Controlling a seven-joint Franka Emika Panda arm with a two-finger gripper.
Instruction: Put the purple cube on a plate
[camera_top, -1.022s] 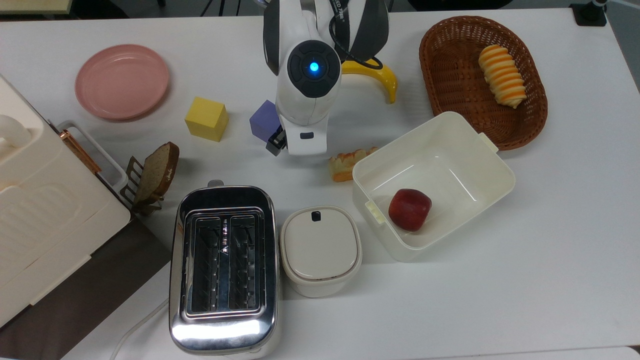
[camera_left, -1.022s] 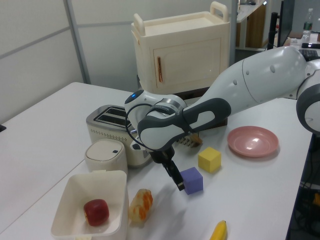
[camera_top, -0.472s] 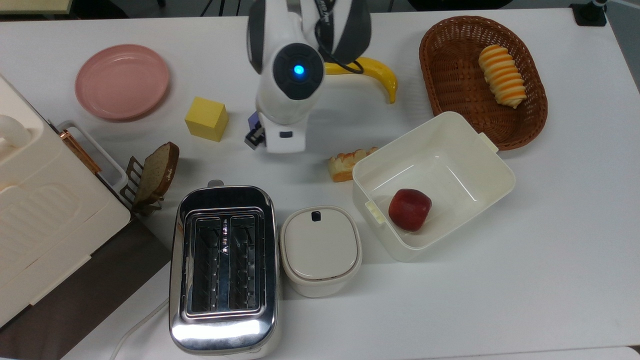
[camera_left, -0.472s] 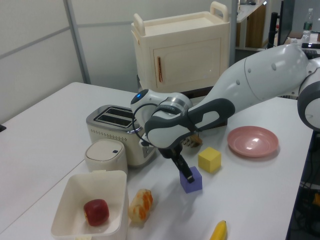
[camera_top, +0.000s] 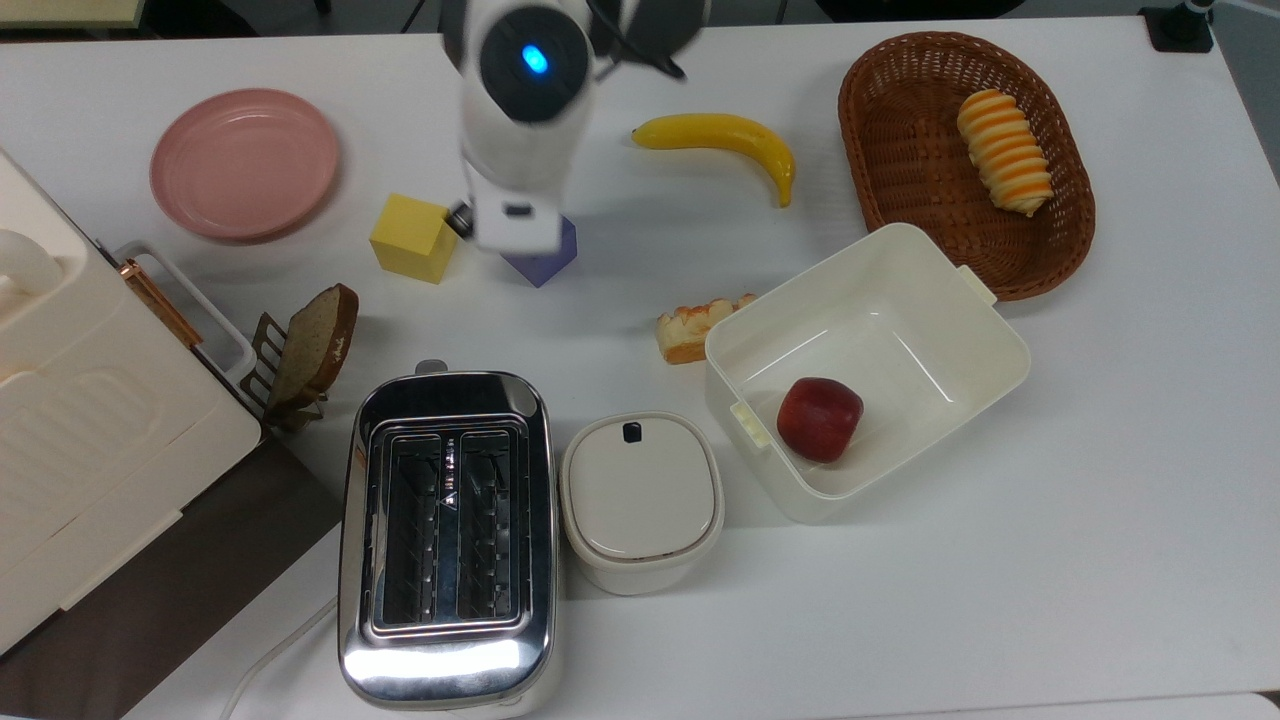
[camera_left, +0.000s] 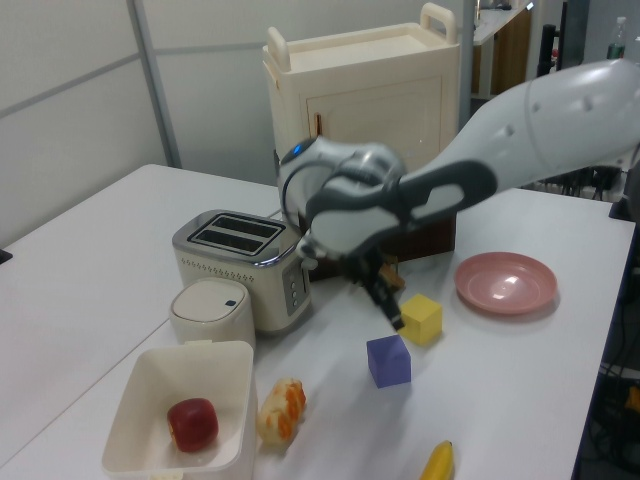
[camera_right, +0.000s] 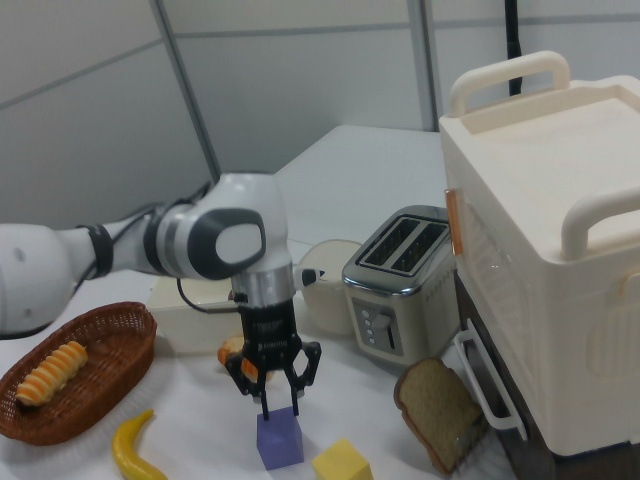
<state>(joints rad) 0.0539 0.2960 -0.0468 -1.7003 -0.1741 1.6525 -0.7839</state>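
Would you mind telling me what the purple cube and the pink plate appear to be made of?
The purple cube looks like matte painted wood or foam: flat colour, crisp edges, no glare. The pink plate looks like smooth plastic or glazed ceramic, with soft highlights on its raised rim; the views leave open which.

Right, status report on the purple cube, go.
Pincer open, above the purple cube, not gripping. Cube on the table, off the plate. Yellow cube sits between cube and plate in the top view.
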